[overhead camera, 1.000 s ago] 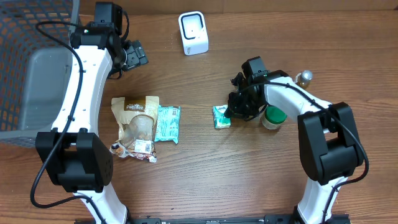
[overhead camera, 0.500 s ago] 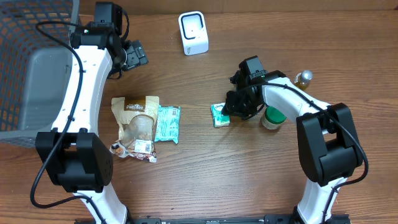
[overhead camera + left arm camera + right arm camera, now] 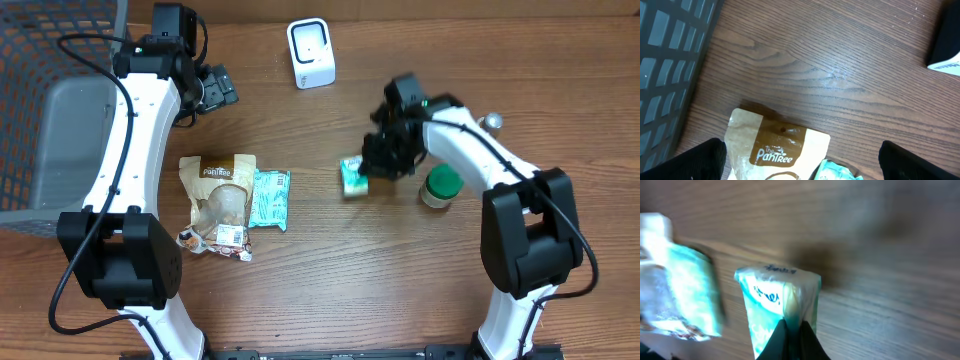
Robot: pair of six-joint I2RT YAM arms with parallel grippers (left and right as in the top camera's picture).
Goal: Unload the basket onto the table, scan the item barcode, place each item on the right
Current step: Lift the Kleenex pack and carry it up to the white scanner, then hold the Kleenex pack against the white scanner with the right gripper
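Green packet (image 3: 767, 300) in right gripper (image 3: 791, 332); basket (image 3: 40, 40) holds grey tray (image 3: 70, 140), perhaps.

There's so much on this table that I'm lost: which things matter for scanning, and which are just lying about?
In use: pack of tissues, right gripper holding it, scanner.
Lying about: brown pouch, teal packet, green-lidded jar, small bottle, basket.

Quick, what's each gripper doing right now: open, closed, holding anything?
Left gripper: open, holding nothing.
Right gripper: shut on the small teal packet.
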